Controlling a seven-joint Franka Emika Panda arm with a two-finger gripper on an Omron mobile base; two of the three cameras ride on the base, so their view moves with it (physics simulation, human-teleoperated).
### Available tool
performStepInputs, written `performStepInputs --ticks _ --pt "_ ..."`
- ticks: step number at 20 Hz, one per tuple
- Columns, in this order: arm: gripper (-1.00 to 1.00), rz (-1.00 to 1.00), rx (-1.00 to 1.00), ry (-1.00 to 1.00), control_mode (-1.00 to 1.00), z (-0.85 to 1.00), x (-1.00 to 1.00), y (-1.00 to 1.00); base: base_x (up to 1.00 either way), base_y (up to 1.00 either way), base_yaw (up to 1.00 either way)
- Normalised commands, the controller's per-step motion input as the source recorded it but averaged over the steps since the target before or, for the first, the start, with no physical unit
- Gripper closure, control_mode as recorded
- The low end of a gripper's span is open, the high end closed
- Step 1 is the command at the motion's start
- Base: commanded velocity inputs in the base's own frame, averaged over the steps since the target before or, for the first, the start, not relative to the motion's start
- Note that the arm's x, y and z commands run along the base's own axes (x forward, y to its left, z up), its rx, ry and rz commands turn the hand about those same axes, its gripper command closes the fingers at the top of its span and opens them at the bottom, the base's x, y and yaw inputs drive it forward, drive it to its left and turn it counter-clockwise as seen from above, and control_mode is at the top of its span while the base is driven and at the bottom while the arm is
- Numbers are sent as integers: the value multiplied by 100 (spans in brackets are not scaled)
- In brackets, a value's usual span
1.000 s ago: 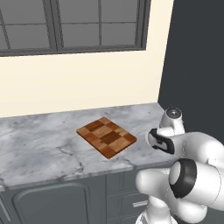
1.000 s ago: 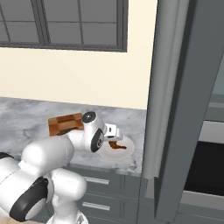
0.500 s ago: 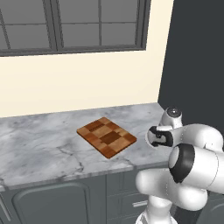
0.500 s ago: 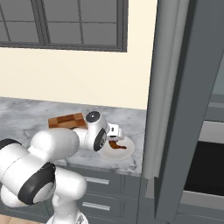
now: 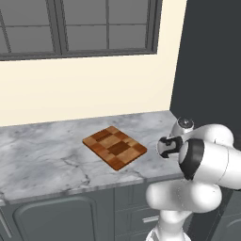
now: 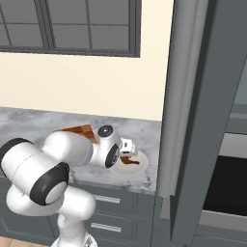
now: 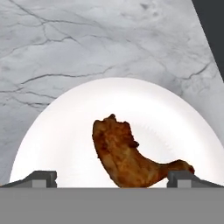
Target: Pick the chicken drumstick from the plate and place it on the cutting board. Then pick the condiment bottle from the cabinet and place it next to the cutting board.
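From my remote seat I took the plate [image 7: 57, 131] as my landmark: a plain white round dish sitting on the grey marbled counter [image 5: 42, 150], close to the counter's front edge and just beside the tall dark cabinet [image 6: 212, 120]. The drumstick [image 7: 127, 153] lay on the plate, a curved reddish-brown piece with its thick end toward the plate's middle and its thin end trailing off toward the rim on the cabinet side in my hand view. My gripper [image 7: 111, 178] hung directly over the plate with its jaws spread wide and nothing between them; the two dark fingertips [image 7: 41, 177] stood on either side of the drumstick, well apart from each other, and I could not tell whether either one touched the meat or the plate. In the right base view I saw the gripper [image 6: 127, 150] poised low above the plate [image 6: 140, 166], with the drumstick [image 6: 131, 161] a small dark streak under it. The board [image 5: 114, 147], checkered in light and dark brown, lay flat on the same counter on the side of the plate away from the cabinet, apart from the plate, turned at an angle to the counter's edge. In the left base view the arm's white body blocked the plate from me.
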Motion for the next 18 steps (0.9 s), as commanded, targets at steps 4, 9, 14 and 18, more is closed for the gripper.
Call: performStepInputs --ticks 4,9,14,18 --pt "-100 1 0 0 -100 -23 13 0 0 0 0" --pt "-100 1 0 0 -100 -22 13 0 0 0 0" --pt "-100 1 0 0 -100 -19 14 -1 0 0 0" --pt "-100 1 0 0 -100 -12 16 -3 0 0 0"
